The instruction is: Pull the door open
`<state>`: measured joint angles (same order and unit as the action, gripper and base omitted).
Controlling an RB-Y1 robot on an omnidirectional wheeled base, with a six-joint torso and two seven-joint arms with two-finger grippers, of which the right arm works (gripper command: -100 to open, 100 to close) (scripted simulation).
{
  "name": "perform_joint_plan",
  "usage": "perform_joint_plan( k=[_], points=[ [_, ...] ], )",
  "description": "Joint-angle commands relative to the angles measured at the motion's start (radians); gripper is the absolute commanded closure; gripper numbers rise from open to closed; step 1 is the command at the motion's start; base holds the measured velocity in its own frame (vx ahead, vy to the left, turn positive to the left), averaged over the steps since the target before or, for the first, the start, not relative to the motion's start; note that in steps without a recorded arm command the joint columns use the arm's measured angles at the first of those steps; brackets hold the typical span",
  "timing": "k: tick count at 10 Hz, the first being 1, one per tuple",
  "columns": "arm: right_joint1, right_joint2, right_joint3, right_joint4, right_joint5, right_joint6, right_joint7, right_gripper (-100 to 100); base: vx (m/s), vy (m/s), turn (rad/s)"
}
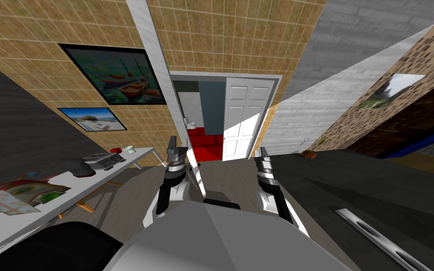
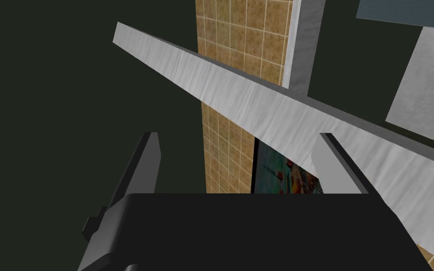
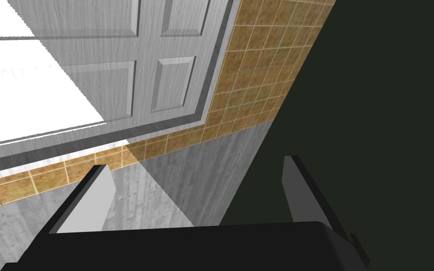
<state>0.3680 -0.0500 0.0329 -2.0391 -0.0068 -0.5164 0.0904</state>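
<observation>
The white panelled door (image 1: pixel 242 117) stands ahead in its white frame (image 1: pixel 225 75), set in a tan tiled wall (image 1: pixel 239 37). The leaf covers the right part of the opening. The left part is open, with a red floor (image 1: pixel 206 146) beyond it.

Both arms are raised in front of the chest, well short of the door and touching nothing. The left pincer (image 1: pixel 172 148) is spread wide, and so is the right pincer (image 1: pixel 262 155), with nothing between the fingers of either. The right wrist view looks at the door's upper panels, the frame edge and the tile strip beside it.

A strip of bare floor (image 1: pixel 230 169) runs from the arms to the threshold. On the left it is bounded by the edge of a white tabletop (image 1: pixel 140 153), and on the right by a broad dark surface (image 1: pixel 376 188).
</observation>
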Motion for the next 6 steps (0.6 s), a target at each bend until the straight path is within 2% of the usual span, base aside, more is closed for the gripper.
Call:
perform_joint_plan(
  k=[1, 6],
  points=[
    [-0.009, -0.006, 0.005, 0.034, -0.006, -0.009, 0.003, -100, 0.082, -0.055, 0.027],
    [-0.048, -0.021, 0.018, 0.148, -0.027, -0.031, 0.012, -100, 0.087, -0.045, 0.034]
  ],
)
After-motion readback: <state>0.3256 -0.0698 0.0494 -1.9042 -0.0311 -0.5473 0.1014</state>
